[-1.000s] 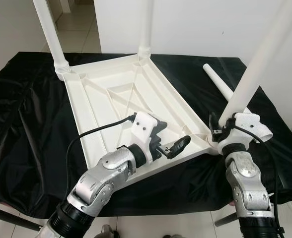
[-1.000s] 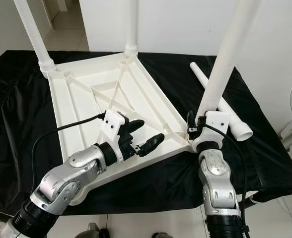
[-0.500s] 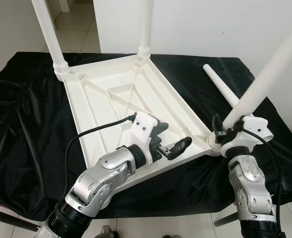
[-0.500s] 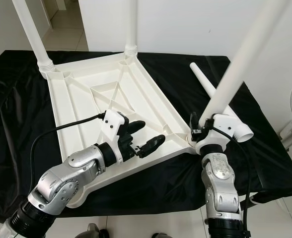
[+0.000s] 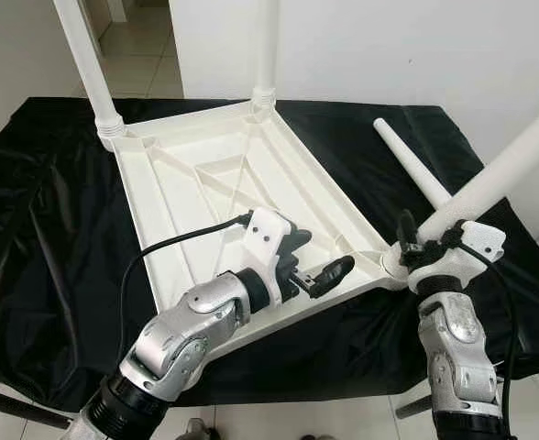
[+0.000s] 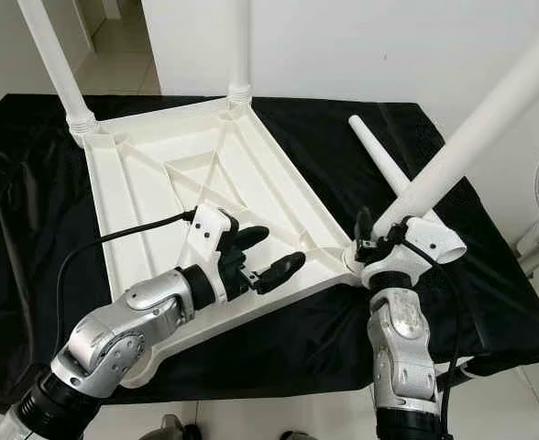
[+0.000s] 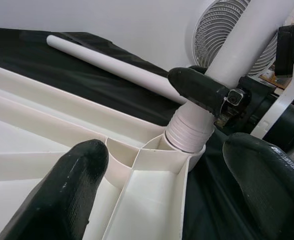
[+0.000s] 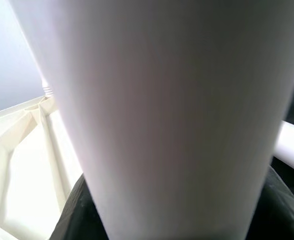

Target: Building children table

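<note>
Tabletop (image 5: 214, 174) upturned on black cloth (image 5: 40, 238); loose leg (image 5: 412, 165) lies beside.

Both eye views look down and forward from the head onto the upturned tabletop (image 5: 242, 197) on the black cloth (image 5: 49, 266), sharing nearly the whole scene. The left wrist view looks low across the tabletop's corner socket (image 7: 187, 145) from close by. The right wrist view sits hard against the white leg (image 8: 157, 115), which also crosses the eye views.
</note>
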Controlling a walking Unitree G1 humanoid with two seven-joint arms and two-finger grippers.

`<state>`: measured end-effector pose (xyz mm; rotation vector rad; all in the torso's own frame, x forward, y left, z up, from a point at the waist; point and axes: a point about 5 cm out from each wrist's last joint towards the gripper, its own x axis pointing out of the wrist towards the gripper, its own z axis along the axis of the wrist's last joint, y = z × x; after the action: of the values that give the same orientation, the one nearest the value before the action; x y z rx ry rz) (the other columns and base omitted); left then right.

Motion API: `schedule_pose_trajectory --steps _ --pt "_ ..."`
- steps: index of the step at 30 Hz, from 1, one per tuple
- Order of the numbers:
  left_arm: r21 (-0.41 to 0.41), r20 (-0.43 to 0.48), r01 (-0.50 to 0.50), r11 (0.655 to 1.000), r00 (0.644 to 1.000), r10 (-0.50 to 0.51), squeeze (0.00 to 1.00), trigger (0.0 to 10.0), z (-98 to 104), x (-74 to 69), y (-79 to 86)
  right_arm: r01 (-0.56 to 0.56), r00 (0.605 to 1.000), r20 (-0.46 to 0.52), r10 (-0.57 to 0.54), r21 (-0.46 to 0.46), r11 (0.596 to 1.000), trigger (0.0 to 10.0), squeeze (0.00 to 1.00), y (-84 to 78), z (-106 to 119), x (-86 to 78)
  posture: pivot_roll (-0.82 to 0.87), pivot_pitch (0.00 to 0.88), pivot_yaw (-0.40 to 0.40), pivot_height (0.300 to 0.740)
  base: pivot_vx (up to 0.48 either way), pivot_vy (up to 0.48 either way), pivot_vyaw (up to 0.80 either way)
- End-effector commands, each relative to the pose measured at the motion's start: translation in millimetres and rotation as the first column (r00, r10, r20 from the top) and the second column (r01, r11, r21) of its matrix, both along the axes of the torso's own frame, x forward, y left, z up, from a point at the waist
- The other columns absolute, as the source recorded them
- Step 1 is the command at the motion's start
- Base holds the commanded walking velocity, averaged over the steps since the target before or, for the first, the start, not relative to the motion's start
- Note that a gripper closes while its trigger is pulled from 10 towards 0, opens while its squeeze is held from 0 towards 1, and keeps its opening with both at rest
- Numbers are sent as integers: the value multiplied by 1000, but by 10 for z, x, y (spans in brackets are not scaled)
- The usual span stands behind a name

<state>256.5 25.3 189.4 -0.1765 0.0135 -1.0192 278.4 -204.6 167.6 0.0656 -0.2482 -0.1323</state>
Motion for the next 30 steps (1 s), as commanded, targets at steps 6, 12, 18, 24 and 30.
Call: schedule_pose_trajectory --steps 6,12,18,24,30 --pt "-9 30 170 985 985 -170 0 10000 41 -106 -63 28 995 -96 -25 24 999 10000 0 -39 -178 -16 15 126 18 740 0 0 0" --pt "-7 29 170 985 985 -170 0 10000 42 -106 -62 12 989 -150 -7 29 1000 10000 0 -61 -166 60 17 126 17 740 0 0 0" --pt "-7 29 167 986 986 -167 0 10000 43 -110 -61 -14 985 -174 19 35 999 10000 0 -46 -188 92 20 127 11 740 0 0 0" --pt "-11 26 163 986 986 -163 0 10000 45 -114 -57 30 986 -168 -4 155 987 10000 0 -69 -275 40 22 128 8 740 0 0 0" --pt "-13 24 164 986 986 -164 0 10000 45 -117 -59 99 978 -201 -52 228 969 10000 0 -141 -325 25 21 126 10 740 0 0 0"
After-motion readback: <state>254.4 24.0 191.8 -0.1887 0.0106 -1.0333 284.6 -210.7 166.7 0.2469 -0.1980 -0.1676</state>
